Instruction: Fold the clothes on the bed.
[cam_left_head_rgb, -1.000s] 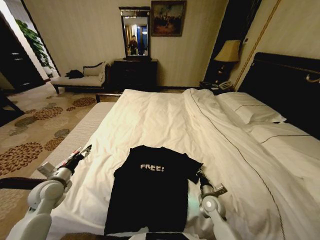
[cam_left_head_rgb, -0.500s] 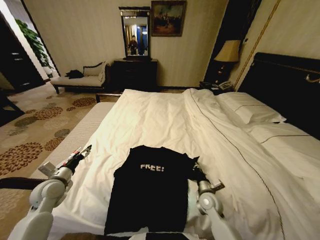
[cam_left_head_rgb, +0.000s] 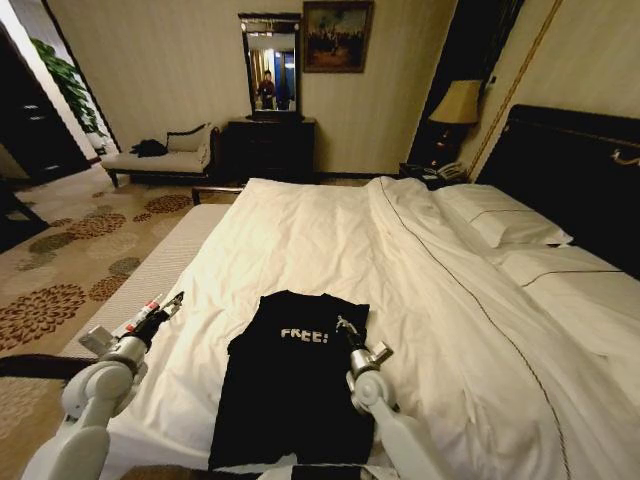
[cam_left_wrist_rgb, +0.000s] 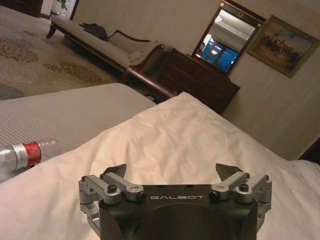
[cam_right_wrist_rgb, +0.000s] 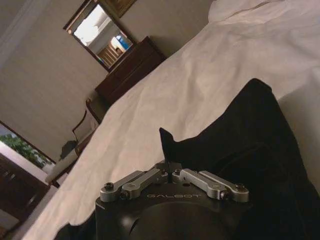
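Centrally, low in the head view, the black T-shirt (cam_left_head_rgb: 295, 385) lies on the white duvet of the bed (cam_left_head_rgb: 330, 240), its "FREE!" lettering facing up. The right gripper (cam_left_head_rgb: 345, 327) sits over the shirt's right shoulder, just right of the lettering, with the right sleeve folded in over the chest. The right wrist view adds the detail: jaws clenched on a peak of black fabric (cam_right_wrist_rgb: 167, 142). The left gripper (cam_left_head_rgb: 168, 304) hovers at lower left, beside the bed's edge, apart from the shirt. Its wrist view shows the fingers (cam_left_wrist_rgb: 115, 171) spread, released, and a bottle (cam_left_wrist_rgb: 22, 154) on the padded bench (cam_left_wrist_rgb: 60, 112).
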